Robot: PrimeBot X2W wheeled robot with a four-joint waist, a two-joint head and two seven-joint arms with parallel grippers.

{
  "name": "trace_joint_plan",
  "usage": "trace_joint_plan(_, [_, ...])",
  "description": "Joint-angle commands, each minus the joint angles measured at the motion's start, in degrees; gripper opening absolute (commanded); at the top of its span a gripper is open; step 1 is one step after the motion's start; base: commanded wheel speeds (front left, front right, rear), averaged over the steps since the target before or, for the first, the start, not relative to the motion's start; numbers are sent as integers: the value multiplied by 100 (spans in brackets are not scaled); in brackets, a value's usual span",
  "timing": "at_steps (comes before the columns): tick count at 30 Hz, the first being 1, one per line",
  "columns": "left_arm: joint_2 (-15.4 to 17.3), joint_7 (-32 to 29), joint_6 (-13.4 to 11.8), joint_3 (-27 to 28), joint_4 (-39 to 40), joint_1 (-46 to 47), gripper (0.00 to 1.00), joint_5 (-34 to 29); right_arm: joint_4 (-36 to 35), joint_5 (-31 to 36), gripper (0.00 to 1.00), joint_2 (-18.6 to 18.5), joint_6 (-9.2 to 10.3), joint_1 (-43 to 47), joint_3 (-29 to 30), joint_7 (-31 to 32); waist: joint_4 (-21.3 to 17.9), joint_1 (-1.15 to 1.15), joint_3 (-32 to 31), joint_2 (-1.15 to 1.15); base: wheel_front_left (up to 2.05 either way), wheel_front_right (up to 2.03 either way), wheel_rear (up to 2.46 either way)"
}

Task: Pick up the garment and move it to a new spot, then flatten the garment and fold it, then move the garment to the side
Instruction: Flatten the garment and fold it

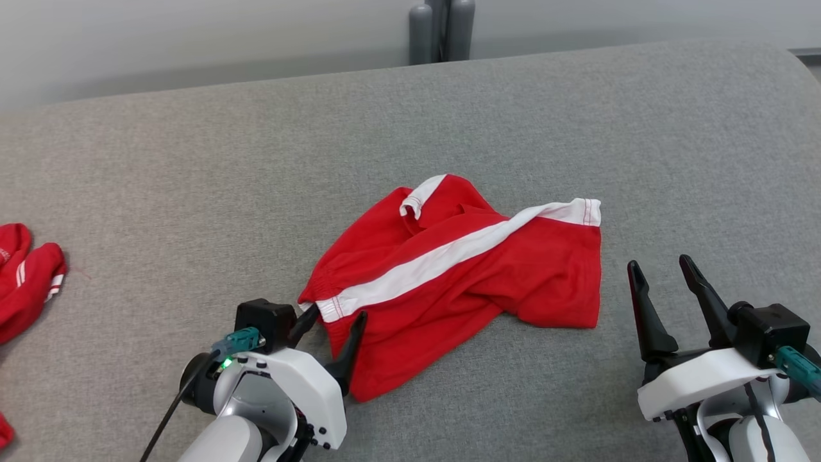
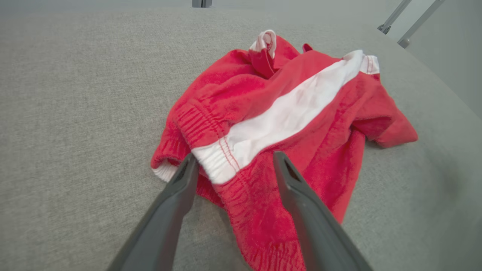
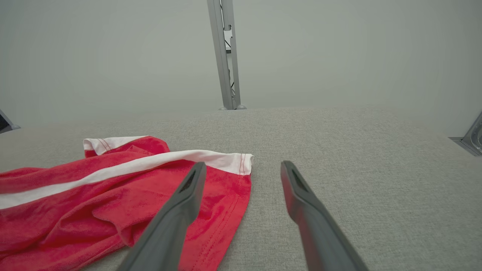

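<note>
At 7 o'clock my left gripper (image 1: 338, 314) has its jaws wide apart, straddling the waistband end of the crumpled red cloth shorts with a white side stripe (image 1: 487, 276). At 4 o'clock my right gripper (image 1: 659, 262) gapes empty beside the hem. The shorts lie centrally on the grey woven upholstery (image 1: 192, 192), long axis 8 to 2 o'clock.

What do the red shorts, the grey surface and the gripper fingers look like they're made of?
Red shorts: soft knit or terry-like fabric, matte; fuzzy nap, limp folds, gathered elastic waistband.
Grey surface: woven upholstery-type cloth, matte; visible flecked weave.
Gripper fingers: probably dark moulded plastic, smooth, dull sheen; could be coated metal.
</note>
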State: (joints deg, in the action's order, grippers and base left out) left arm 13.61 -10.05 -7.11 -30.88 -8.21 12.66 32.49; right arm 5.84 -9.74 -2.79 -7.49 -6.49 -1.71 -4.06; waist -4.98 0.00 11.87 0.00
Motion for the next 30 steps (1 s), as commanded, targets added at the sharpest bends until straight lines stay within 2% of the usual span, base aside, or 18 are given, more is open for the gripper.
trace_joint_plan(1, [34, 24, -6, 26, -25, 116, 100, 11, 7, -37, 100, -24, -1, -60, 27, -40, -60, 0, 57, 0, 0, 0, 0])
trace_joint_plan(3, [41, 49, -6, 33, -45, 143, 100, 1, 31, -40, 100, -25, -1, -79, 42, -74, -88, 0, 85, 0, 0, 0, 0])
trace_joint_plan(4, [47, 67, -8, 42, -44, 158, 74, -2, 42, -47, 100, -25, -1, -88, 45, -75, -98, 0, 96, 0, 0, 0, 0])
trace_joint_plan(5, [54, 83, -9, 52, -32, 174, 42, 0, 57, -53, 100, -25, -1, -95, 54, -90, -104, 0, 108, 0, 0, 0, 0])
trace_joint_plan(6, [70, 98, -14, 62, -18, 185, 16, -4, 72, -55, 100, -25, -1, -99, 70, -105, -108, 0, 119, 0, 0, 0, 0])
trace_joint_plan(7, [88, 109, -21, 70, -4, 190, 0, -13, 89, -54, 100, -25, -1, -107, 86, -114, -108, 0, 132, 0, 0, 0, 0])
trace_joint_plan(14, [165, 138, -50, 28, 183, 234, 0, -114, 383, -3, 100, -36, -1, -376, 397, -80, 20, 0, 322, 0, 0, 0, 0])
trace_joint_plan(21, [155, 169, -30, -32, 303, 420, 0, -209, 748, 59, 100, -245, -2, -820, 601, -24, 301, 0, 708, 0, 0, 0, 0])
trace_joint_plan(30, [64, 286, 48, -124, 263, 691, 0, -281, 1298, -122, 100, -632, -1, -1617, 129, 249, 562, 0, 1189, 0, 0, 0, 0])
